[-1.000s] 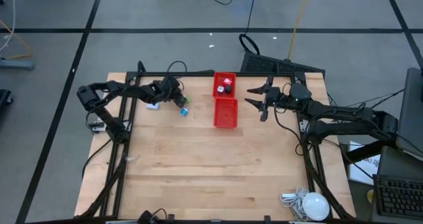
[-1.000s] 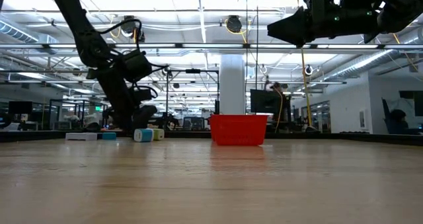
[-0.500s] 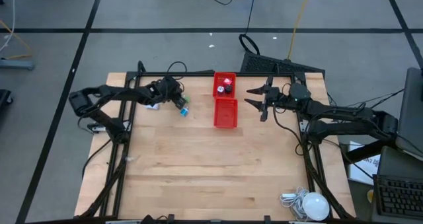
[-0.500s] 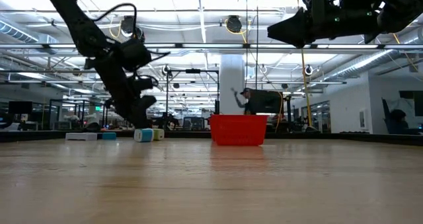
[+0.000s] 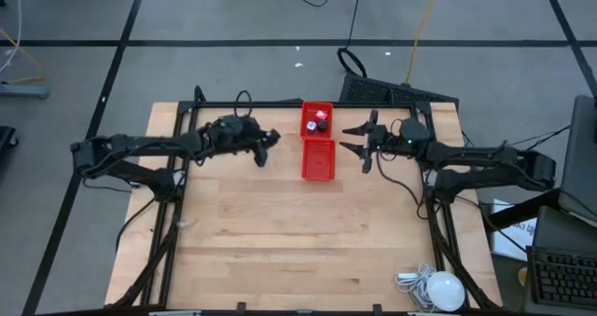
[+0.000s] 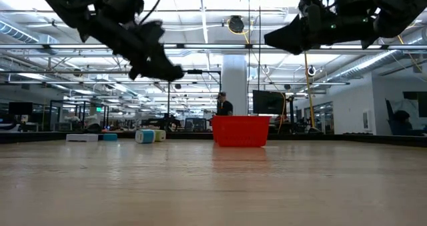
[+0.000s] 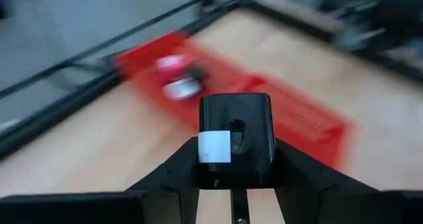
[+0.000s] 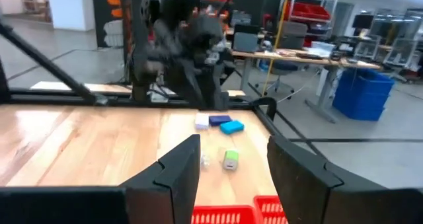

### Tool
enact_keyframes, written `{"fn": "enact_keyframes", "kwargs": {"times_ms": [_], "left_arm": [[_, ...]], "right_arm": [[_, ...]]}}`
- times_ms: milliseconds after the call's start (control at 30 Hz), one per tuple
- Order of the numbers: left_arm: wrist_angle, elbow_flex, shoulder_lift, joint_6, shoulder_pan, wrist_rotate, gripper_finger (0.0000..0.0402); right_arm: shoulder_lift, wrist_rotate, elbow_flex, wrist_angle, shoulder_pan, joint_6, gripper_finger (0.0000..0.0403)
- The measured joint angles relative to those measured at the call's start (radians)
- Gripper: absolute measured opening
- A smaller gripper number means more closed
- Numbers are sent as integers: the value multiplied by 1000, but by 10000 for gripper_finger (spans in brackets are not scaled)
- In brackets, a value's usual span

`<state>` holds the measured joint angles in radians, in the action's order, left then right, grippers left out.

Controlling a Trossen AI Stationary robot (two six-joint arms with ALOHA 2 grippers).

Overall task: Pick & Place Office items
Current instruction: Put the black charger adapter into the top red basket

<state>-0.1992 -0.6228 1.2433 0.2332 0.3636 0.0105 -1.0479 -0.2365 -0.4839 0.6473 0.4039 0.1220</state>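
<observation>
We see the left gripper (image 7: 234, 164) clenched on a small black piece (image 7: 236, 139) with a white label, raised above the table (image 5: 280, 223) just at nine o'clock of the red tray (image 5: 317, 158). More pieces lie in the tray's far compartment (image 5: 317, 120); others, blue (image 8: 231, 126) and green (image 8: 230, 159), rest on the wood. At the tray's three o'clock, the right gripper (image 5: 359, 144) hovers, fingers apart and empty.
</observation>
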Motion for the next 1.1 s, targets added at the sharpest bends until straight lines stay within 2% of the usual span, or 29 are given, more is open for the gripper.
{"fn": "enact_keyframes", "kwargs": {"times_ms": [167,267,433,567,767,967,1100], "left_arm": [[-126,-1,-1,100,-67,-219,150],[-192,-1,-1,183,-82,-301,152],[-231,-5,-1,296,-82,-326,150],[-231,-6,6,342,-96,-374,150],[-184,-8,7,349,-142,-502,150],[-160,-7,8,378,-175,-508,149],[-160,-7,8,379,-178,-500,149]], "right_arm": [[-126,-2,0,117,-72,163,164],[-205,-1,0,210,-131,315,164],[-329,5,-53,349,-217,417,165],[-418,80,-136,346,-276,483,165],[-510,82,-216,344,-307,549,165],[-589,71,-294,343,-336,592,166],[-644,50,-347,338,-353,589,184]]}}
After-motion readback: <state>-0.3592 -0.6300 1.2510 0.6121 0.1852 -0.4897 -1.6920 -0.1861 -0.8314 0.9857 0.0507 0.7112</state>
